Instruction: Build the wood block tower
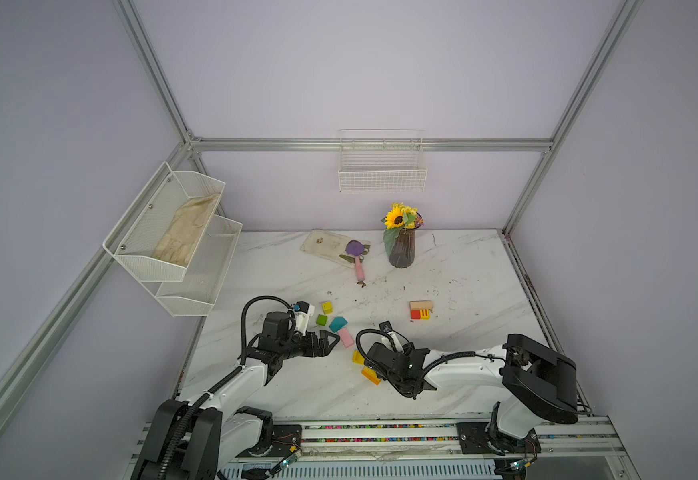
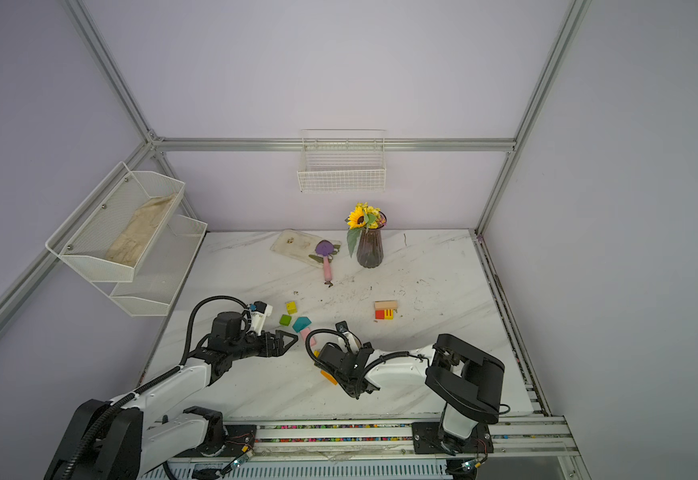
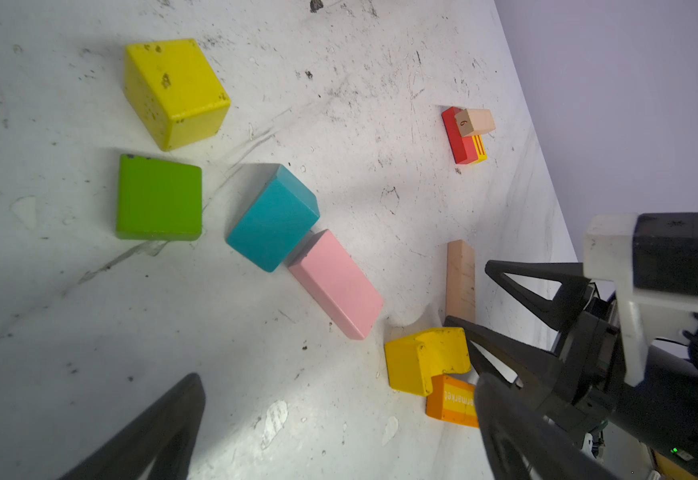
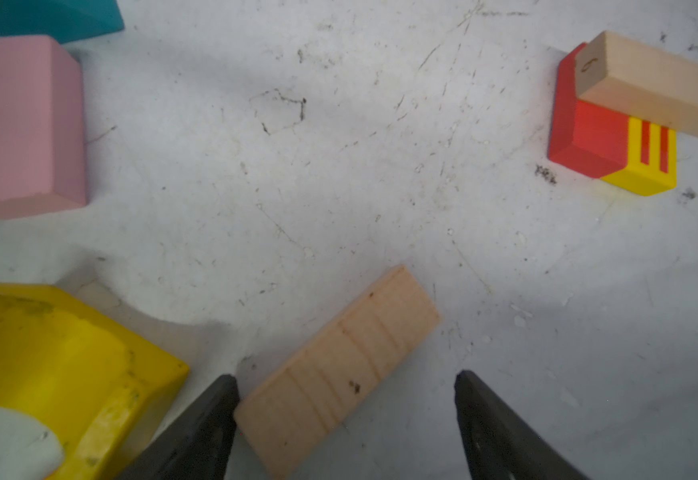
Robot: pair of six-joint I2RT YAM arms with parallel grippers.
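The tower point(image 1: 420, 310) is a red-and-yellow block point(image 4: 588, 137) with a tan bar point(image 4: 655, 83) lying across it. My right gripper point(image 4: 345, 386) is open and low over a second tan bar point(image 4: 339, 365) that lies flat on the table. One fingertip touches the bar's corner and the other stands well clear. Beside it lie a yellow arch point(image 3: 422, 357) and an orange block point(image 3: 451, 401). My left gripper point(image 3: 341, 386) hangs open and empty near the pink block point(image 3: 337, 282), teal block point(image 3: 274, 216), green cube point(image 3: 159, 197) and yellow cube point(image 3: 177, 91).
At the back of the marble table point(image 1: 463, 374) stand a dark vase with a sunflower point(image 1: 401, 245) and a flat tray point(image 1: 322, 243) with a pink-handled purple scoop point(image 1: 355, 253). A wire basket point(image 1: 382, 166) hangs on the back wall and a white mesh rack point(image 1: 172, 237) on the left wall.
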